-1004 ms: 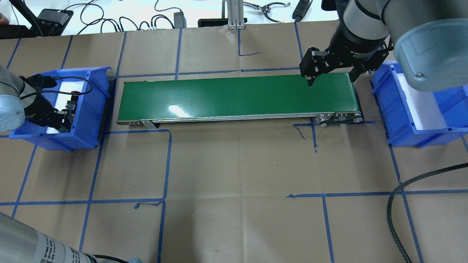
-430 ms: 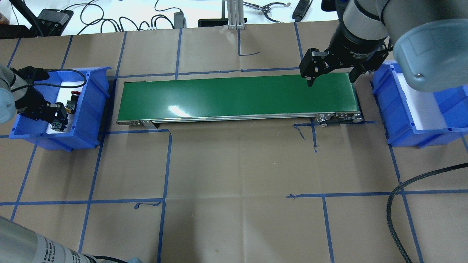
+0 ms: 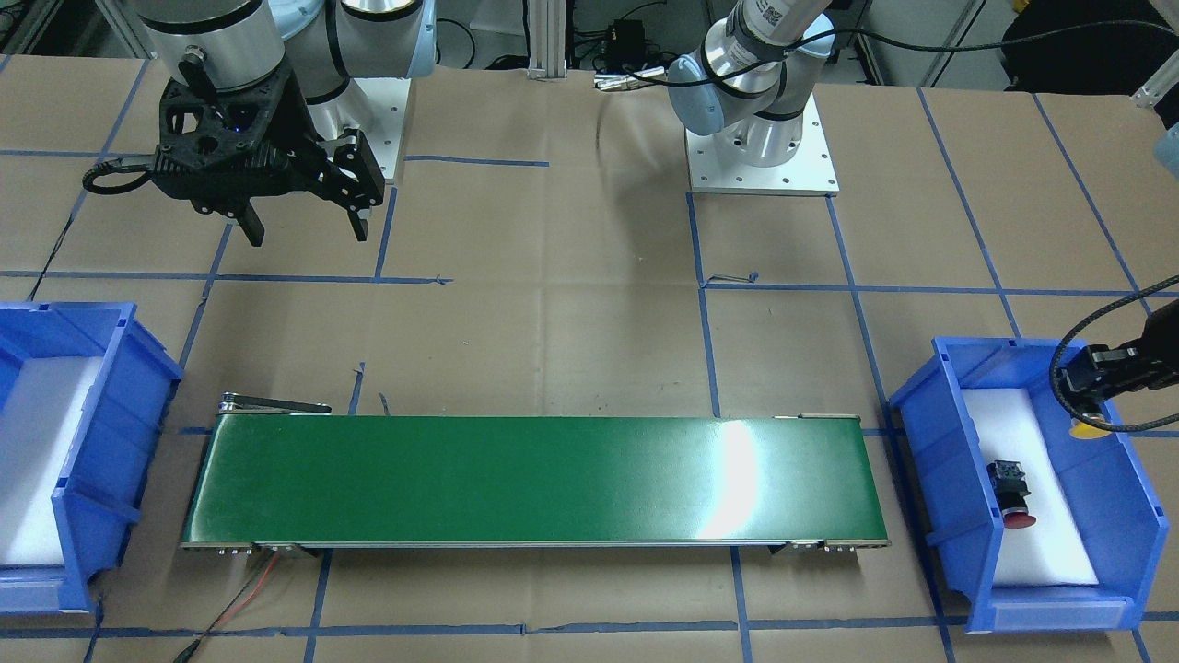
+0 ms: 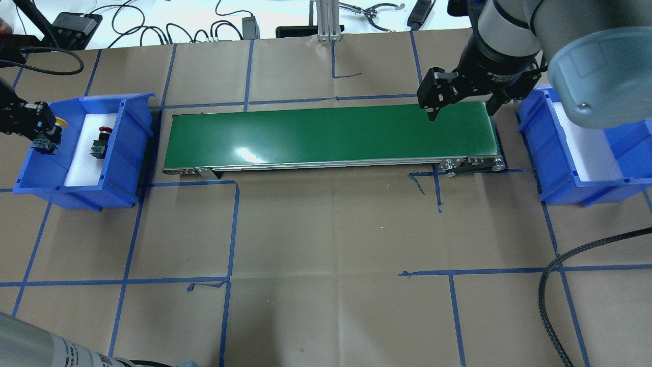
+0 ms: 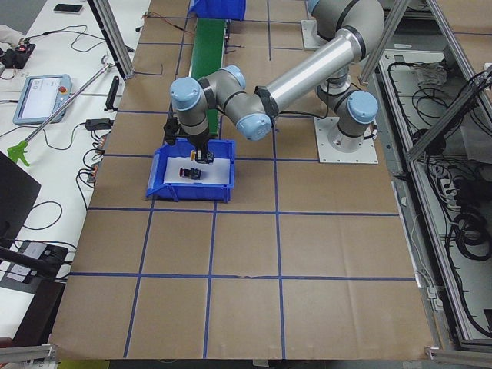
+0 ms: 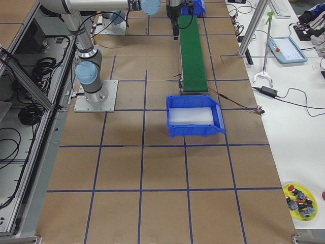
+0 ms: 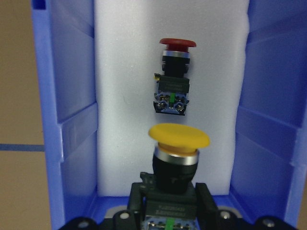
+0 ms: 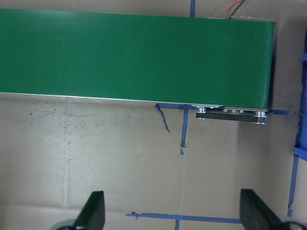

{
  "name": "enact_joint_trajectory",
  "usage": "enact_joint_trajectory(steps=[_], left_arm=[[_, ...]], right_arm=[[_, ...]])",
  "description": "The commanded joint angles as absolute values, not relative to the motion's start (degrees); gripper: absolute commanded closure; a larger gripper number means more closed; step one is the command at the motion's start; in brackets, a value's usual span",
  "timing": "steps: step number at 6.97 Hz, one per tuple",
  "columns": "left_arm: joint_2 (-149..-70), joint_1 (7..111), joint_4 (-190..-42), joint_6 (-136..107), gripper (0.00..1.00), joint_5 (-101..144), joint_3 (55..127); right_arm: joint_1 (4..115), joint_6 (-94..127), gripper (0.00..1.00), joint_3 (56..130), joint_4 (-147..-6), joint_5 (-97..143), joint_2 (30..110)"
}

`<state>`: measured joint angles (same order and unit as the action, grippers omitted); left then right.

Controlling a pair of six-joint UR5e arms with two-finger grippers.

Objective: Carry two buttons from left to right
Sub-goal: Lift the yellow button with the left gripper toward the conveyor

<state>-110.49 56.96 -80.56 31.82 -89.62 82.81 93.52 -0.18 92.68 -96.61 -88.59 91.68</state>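
My left gripper [image 7: 170, 197] is shut on the yellow button [image 7: 178, 137], gripping its black body, and holds it above the blue left bin [image 7: 72, 120]. In the overhead view this gripper [image 4: 43, 130] hovers over the bin's outer wall with the yellow cap [image 4: 61, 121] showing. The red button [image 4: 99, 142] lies on its side on the bin's white foam; it also shows in the wrist view [image 7: 173, 72] and the front view [image 3: 1011, 493]. My right gripper [image 4: 462, 109] is open and empty above the right end of the green conveyor belt [image 4: 331, 135].
A blue right bin [image 4: 555, 153] with white foam stands just past the belt's right end. The left bin [image 4: 127, 153] stands at the belt's left end. A black braided cable [image 4: 550, 285] curves over the table at the front right.
My left gripper has risen out of the left bin with the yellow button and moved outward, to the overhead view's left. The red button stays on the foam. The right arm has not moved.
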Motion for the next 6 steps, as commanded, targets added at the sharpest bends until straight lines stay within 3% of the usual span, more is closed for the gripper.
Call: enact_joint_trajectory(steps=[1,6], left_arm=[[-109.61,61.40,-82.09,29.37,0.94,-89.65,81.21],[-108.45,80.29,-81.92,4.97,0.94,-89.74,83.06]], right_arm=[[93.52,-0.18,0.00,92.64,-96.68,-88.59,91.67],[93.52,-0.26,0.00,92.81,-96.59,-88.59,91.67]])
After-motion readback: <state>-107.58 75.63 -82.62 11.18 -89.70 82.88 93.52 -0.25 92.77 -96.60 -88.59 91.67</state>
